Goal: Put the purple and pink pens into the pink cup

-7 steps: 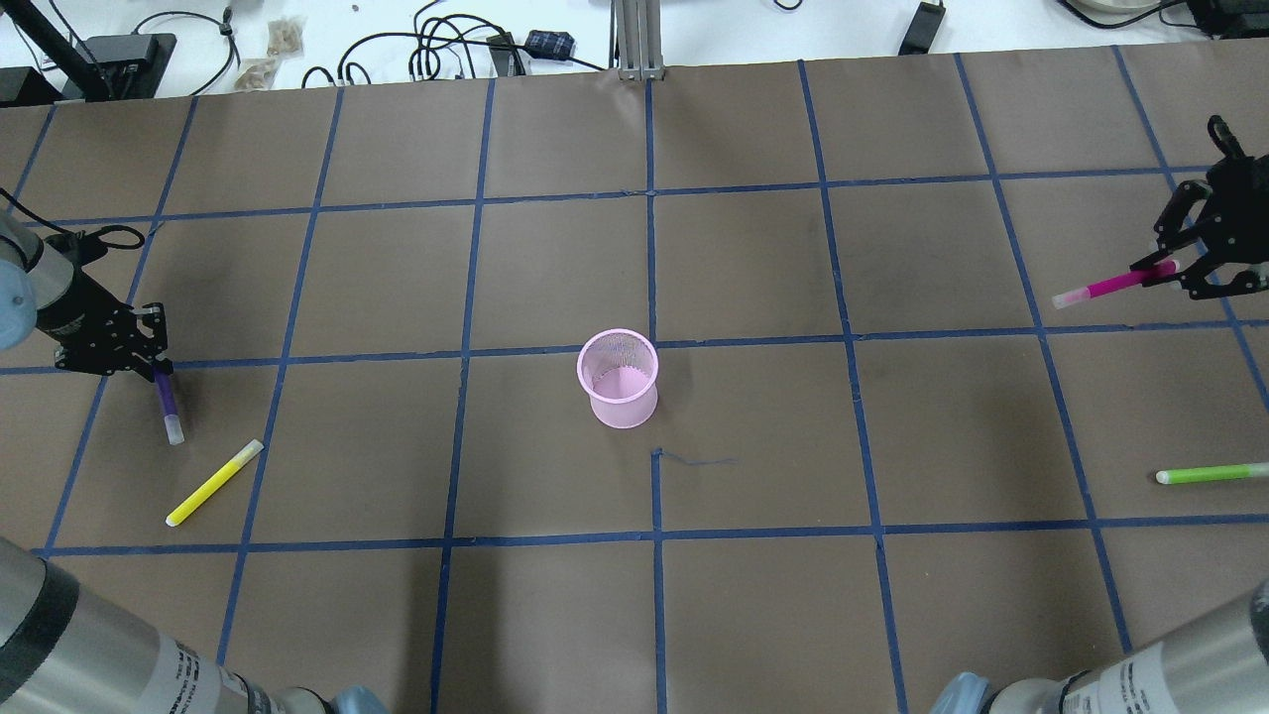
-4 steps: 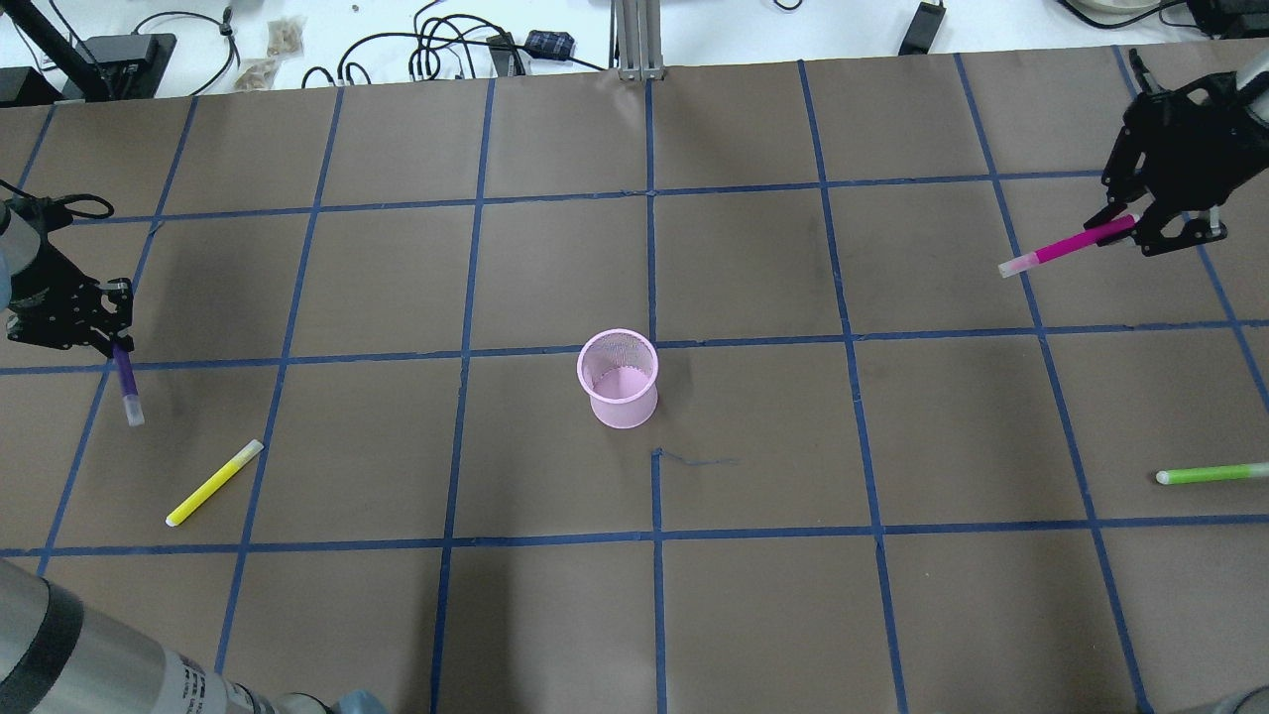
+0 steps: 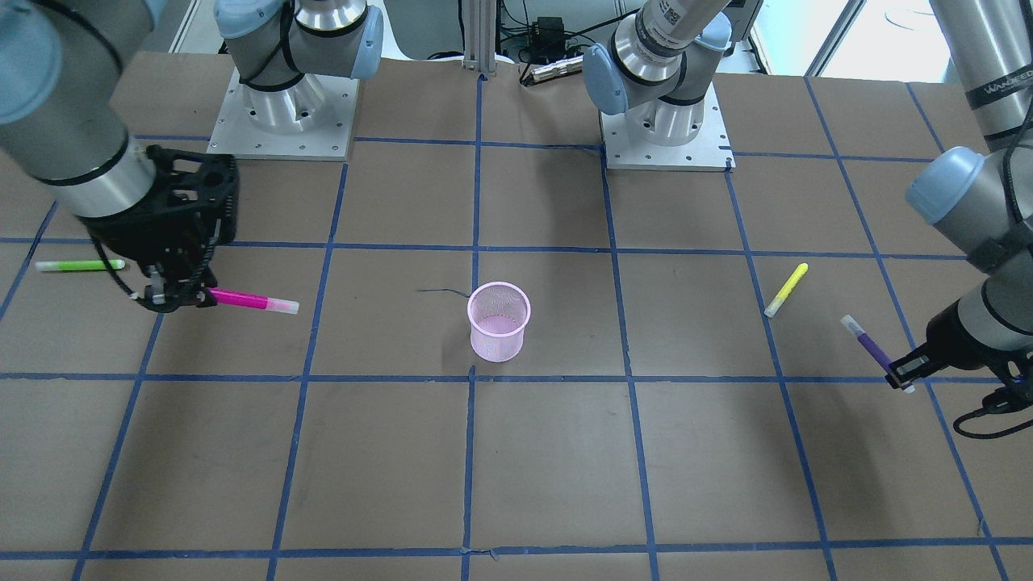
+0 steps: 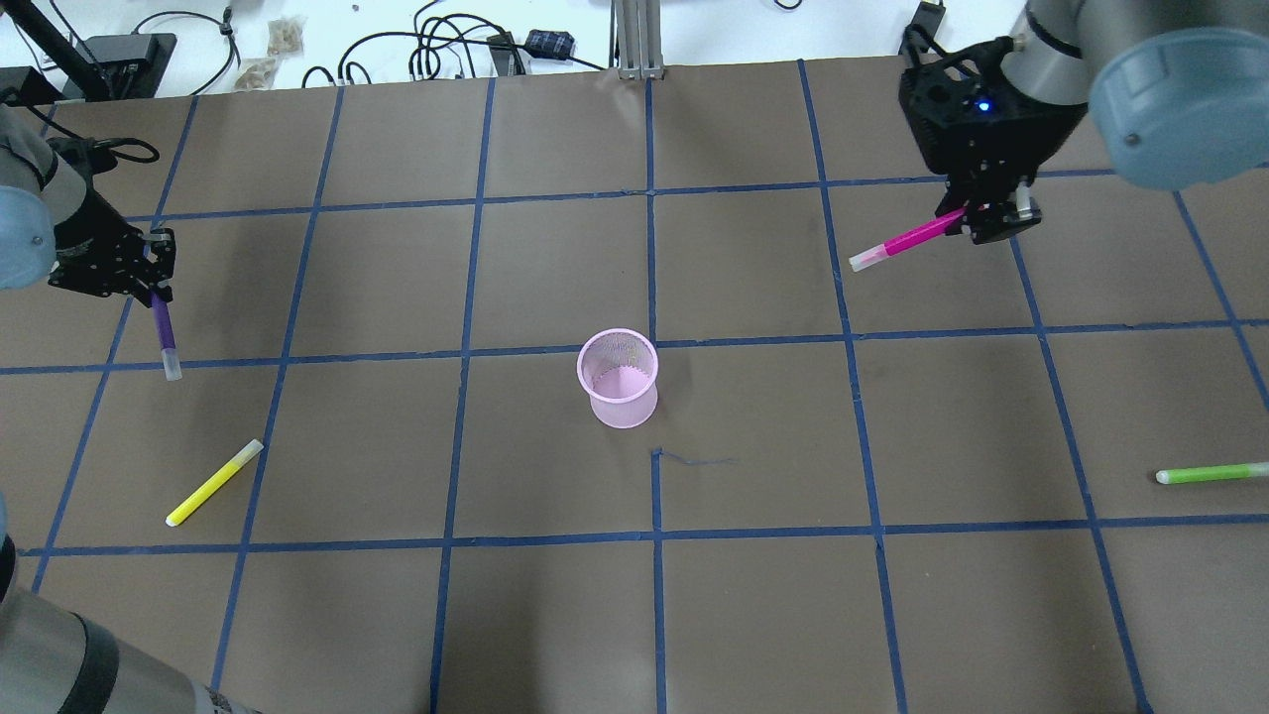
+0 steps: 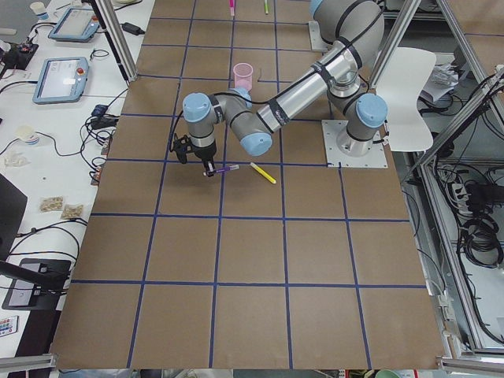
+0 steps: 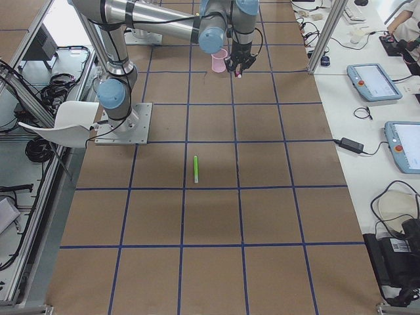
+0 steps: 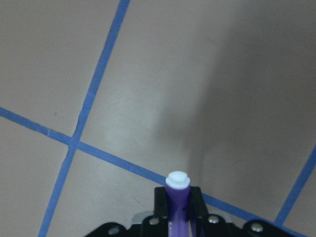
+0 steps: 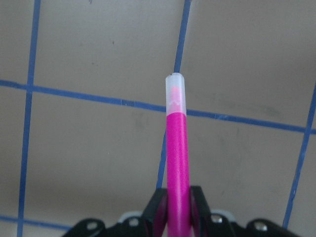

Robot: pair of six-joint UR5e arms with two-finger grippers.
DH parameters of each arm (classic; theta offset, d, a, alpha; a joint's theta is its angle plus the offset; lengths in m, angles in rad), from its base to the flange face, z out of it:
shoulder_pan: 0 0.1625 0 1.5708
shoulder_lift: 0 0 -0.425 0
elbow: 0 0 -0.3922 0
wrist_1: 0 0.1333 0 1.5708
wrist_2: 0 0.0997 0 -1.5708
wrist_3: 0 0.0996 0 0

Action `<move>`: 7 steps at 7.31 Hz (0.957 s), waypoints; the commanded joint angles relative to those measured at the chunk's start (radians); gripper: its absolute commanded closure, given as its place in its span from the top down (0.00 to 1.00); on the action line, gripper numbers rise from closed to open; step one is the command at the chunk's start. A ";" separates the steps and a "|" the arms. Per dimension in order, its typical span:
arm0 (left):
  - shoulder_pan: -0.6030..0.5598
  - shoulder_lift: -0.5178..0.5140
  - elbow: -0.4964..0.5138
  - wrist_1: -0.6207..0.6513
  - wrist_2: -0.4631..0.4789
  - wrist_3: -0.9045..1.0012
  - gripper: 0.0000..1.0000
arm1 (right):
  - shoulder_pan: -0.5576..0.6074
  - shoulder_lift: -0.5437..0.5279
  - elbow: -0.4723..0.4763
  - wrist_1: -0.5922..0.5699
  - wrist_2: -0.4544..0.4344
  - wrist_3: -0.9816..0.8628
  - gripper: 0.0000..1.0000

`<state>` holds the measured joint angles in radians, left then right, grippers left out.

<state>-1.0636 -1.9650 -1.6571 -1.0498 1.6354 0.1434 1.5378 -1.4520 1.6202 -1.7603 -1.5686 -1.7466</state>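
The pink mesh cup [image 4: 618, 378] stands upright at the table's middle; it also shows in the front view [image 3: 499, 320]. My left gripper [image 4: 154, 295] is shut on the purple pen [image 4: 166, 339], held above the table at the far left, white cap pointing down and toward the robot; the left wrist view shows the pen [image 7: 177, 203] between the fingers. My right gripper [image 4: 977, 216] is shut on the pink pen [image 4: 904, 241], held above the table at the back right, clear cap pointing toward the cup; the right wrist view shows it [image 8: 177, 163] clamped.
A yellow pen [image 4: 214, 483] lies on the table front left, below the left gripper. A green pen [image 4: 1210, 473] lies near the right edge. Blue tape lines grid the brown table. Cables and boxes lie beyond the far edge.
My right arm has carried the pink pen left and toward the far side, closer to the cup's column. My left arm has lifted the purple pen and moved it farther back.
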 commanded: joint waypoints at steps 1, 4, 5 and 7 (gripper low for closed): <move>-0.019 0.024 0.000 -0.001 -0.040 -0.028 0.00 | 0.225 0.028 -0.022 -0.043 -0.060 0.297 0.00; -0.016 0.028 -0.001 0.001 -0.043 -0.024 0.00 | 0.424 0.109 -0.022 -0.129 -0.159 0.603 0.03; -0.021 0.029 -0.004 0.001 -0.045 -0.024 0.00 | 0.485 0.145 -0.022 -0.158 -0.204 0.658 0.03; -0.025 0.038 -0.006 0.001 -0.046 -0.033 0.00 | 0.579 0.231 -0.022 -0.203 -0.290 0.683 0.03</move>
<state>-1.0852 -1.9329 -1.6612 -1.0492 1.5907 0.1176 2.0548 -1.2750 1.5977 -1.9276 -1.8016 -1.0886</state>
